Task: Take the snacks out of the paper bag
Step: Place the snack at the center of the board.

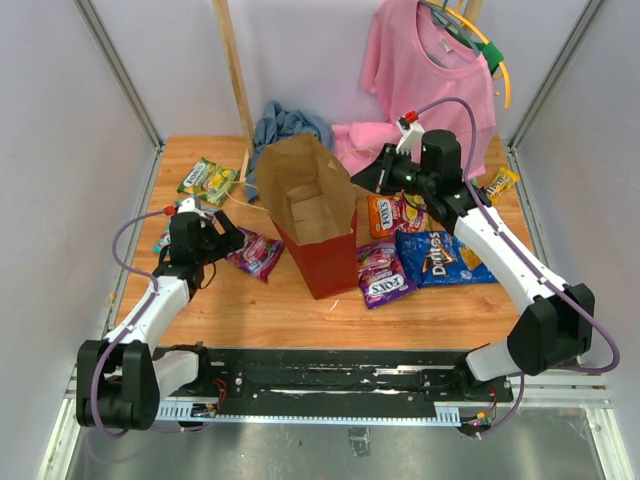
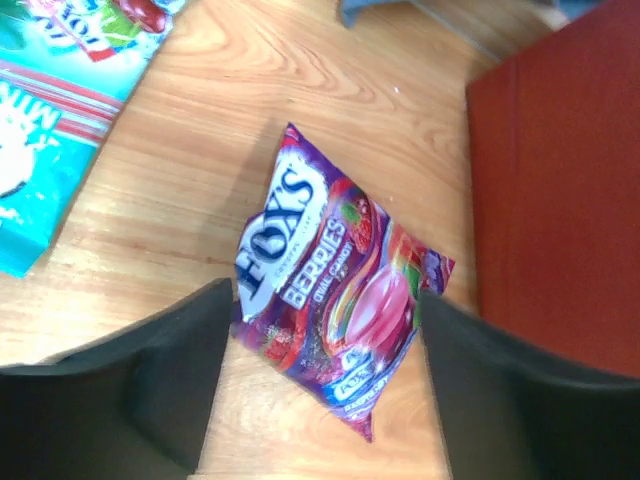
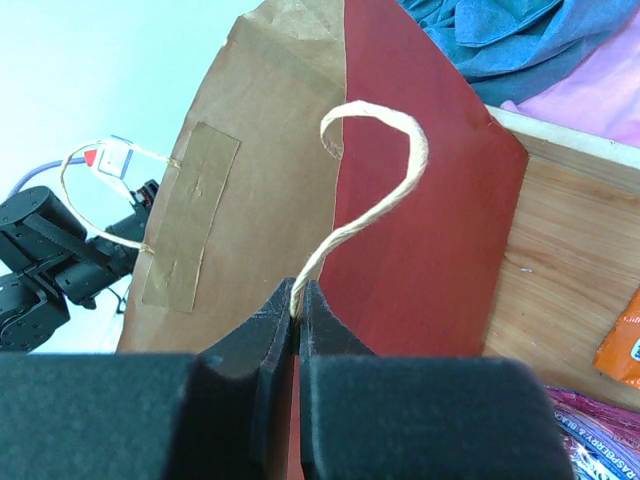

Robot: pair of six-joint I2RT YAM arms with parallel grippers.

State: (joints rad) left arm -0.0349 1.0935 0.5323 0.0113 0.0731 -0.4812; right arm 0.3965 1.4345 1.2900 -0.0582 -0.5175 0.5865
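1. The right gripper [image 3: 298, 322] has its jaws pressed together on the twine handle [image 3: 385, 190], right at the rim of the paper bag [image 3: 420, 230].
2. The left gripper [image 2: 320, 385] has its jaws wide apart, one finger on each side of a purple Fox's packet [image 2: 330, 290] lying flat on the table [image 1: 270, 310].
3. The paper bag stands upright and open-mouthed mid-table, between the two arms. Its red side is just beside that purple packet.
4. On the bag's right lie an orange packet [image 1: 383, 213], a second purple packet [image 1: 383, 272] and the blue Doritos bag [image 1: 440, 258], overlapping one another.
5. Green-yellow packets [image 1: 210, 180] lie at the far left.
6. Behind the bag sits a blue-grey cloth [image 1: 290, 125], and a pink shirt [image 1: 430, 80] hangs at the back right.
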